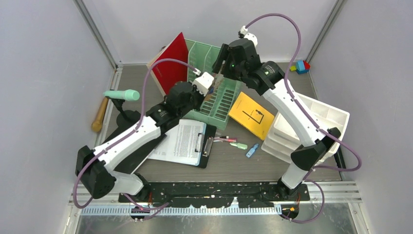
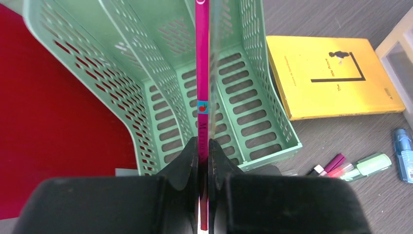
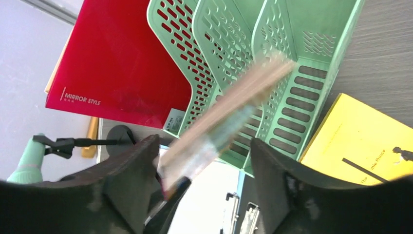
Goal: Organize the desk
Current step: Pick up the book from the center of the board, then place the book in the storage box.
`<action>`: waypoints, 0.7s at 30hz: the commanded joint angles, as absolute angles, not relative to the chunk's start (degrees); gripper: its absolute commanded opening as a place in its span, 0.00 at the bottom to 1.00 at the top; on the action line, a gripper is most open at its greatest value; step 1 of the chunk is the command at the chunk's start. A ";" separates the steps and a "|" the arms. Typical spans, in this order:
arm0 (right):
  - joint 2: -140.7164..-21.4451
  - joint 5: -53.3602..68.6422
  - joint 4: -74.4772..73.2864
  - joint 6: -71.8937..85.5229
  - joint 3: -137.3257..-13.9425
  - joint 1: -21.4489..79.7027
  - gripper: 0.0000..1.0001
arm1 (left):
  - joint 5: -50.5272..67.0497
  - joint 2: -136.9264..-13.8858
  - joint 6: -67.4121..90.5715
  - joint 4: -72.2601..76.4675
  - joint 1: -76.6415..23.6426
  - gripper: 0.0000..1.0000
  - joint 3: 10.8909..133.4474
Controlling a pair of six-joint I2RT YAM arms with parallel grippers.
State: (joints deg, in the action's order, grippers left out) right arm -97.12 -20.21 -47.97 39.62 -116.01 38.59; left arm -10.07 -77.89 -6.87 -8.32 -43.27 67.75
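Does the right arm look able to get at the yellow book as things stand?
Probably yes. The right arm hovers over the green rack, jaws open, and the yellow book lies uncovered on the desk just beside it.

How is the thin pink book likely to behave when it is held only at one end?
Probably fairly stiff: the pink book runs straight out from the left gripper without sagging. It looks thin, so likely light. Let go in the green rack, it may tip against a divider, since the slot looks wider.
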 commanded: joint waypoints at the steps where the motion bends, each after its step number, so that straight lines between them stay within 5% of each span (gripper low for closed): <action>1: -91.78 -12.93 -42.66 37.09 -114.02 35.30 0.82 | -7.09 -71.35 -9.18 -5.17 -41.19 0.00 67.67; 5: -88.99 -9.52 -41.13 31.97 -112.72 33.53 0.90 | -2.55 -68.36 -8.27 -5.78 -38.23 0.00 66.11; 21: -80.16 6.35 -35.86 21.05 -102.59 28.22 0.93 | 3.29 -67.21 6.41 5.57 -23.50 0.00 62.11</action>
State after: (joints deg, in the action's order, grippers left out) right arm -82.70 1.04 -38.20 25.04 -102.52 28.05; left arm 2.57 -68.01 -1.61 -3.97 -28.51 61.47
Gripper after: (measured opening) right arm 0.919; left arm 0.052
